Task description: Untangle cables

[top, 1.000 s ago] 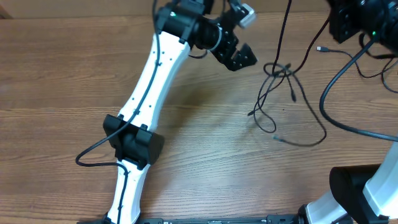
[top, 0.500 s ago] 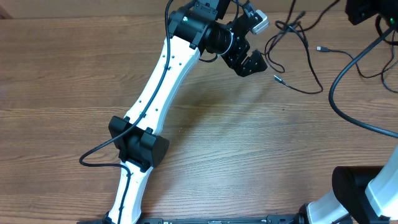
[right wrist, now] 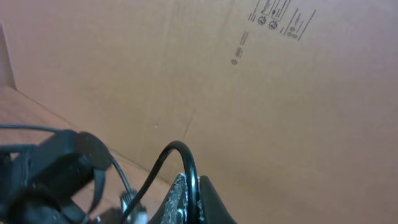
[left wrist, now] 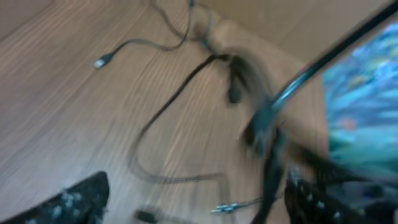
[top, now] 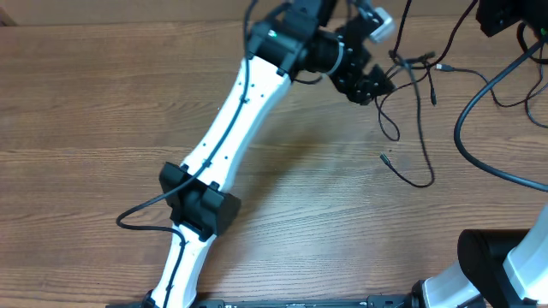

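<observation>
The cables (top: 409,67) are thin black cords knotted near the table's far right, with loose strands trailing down to a small plug (top: 384,156). My left gripper (top: 370,83) sits just left of the knot, open, its two fingers wide apart in the blurred left wrist view (left wrist: 193,205), where cable loops (left wrist: 180,93) and a plug lie between and ahead of them. My right gripper (right wrist: 191,198) is shut on a black cable (right wrist: 180,149) that arches out of the jaws. In the overhead view it is mostly cut off at the top right corner (top: 505,17).
The thick black arm cable (top: 462,137) loops across the right side of the wooden table (top: 103,103). A cardboard wall (right wrist: 280,93) stands behind the table. The left arm's white links (top: 231,145) cross the middle, and the right arm's base (top: 497,265) sits at the bottom right.
My left gripper has moved right and up towards the knot. The tangle was lifted towards the far edge and its loose strands swung and shifted on the table.
</observation>
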`<move>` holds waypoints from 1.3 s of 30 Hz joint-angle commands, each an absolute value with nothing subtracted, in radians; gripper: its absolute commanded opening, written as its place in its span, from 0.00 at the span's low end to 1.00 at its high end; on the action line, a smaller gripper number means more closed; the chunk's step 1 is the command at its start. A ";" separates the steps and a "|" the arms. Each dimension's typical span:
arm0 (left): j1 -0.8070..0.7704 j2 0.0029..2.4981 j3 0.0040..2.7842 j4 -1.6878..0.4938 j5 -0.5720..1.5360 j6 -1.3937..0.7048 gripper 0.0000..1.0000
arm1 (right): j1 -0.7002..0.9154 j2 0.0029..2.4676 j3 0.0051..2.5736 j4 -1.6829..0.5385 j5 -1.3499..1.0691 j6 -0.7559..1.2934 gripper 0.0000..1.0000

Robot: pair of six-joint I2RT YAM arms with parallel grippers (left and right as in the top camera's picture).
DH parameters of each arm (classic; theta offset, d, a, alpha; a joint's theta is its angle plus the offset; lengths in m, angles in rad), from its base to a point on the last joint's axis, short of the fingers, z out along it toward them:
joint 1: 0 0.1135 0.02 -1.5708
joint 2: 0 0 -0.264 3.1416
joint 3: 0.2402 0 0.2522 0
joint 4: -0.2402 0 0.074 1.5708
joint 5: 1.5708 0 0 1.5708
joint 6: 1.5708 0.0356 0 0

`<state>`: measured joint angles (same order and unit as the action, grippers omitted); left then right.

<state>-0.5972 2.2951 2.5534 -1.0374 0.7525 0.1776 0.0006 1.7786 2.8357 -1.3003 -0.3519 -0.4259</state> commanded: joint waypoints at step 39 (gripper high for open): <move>0.072 1.785 2.556 -1.554 0.221 0.118 0.04 | -0.470 1.894 2.840 -1.510 -0.345 -0.484 0.04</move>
